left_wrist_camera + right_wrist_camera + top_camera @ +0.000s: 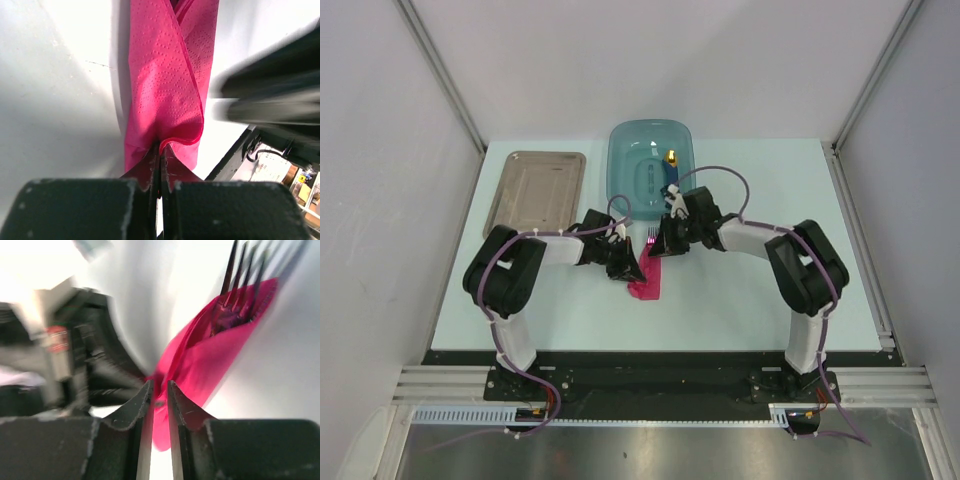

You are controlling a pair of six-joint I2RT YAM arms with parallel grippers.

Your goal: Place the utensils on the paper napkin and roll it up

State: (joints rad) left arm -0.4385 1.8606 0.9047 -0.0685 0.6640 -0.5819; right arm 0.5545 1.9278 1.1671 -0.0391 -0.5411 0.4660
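**A:** Any writing we can actually read?

**B:** Just a red tag point(57, 335) on the other arm in the right wrist view, way too blurry for us. Otherwise we've got a grey metal tray point(535, 190) back left and a teal tub point(625, 150) holding a blue thing with a yellow tip point(672, 166). Both arms crowd over the middle.

**A:** And the napkin?

**B:** The pink napkin point(646, 283) lies mid-tabletop point(750, 310), folded into a long narrow wrap with dotted embossing. The utensils point(240, 275) are tucked inside, dark tines poking out the far end. The left hand point(159, 150) is pinched tight on one edge. The right hand point(159, 387) is nearly closed, moving above the napkin.
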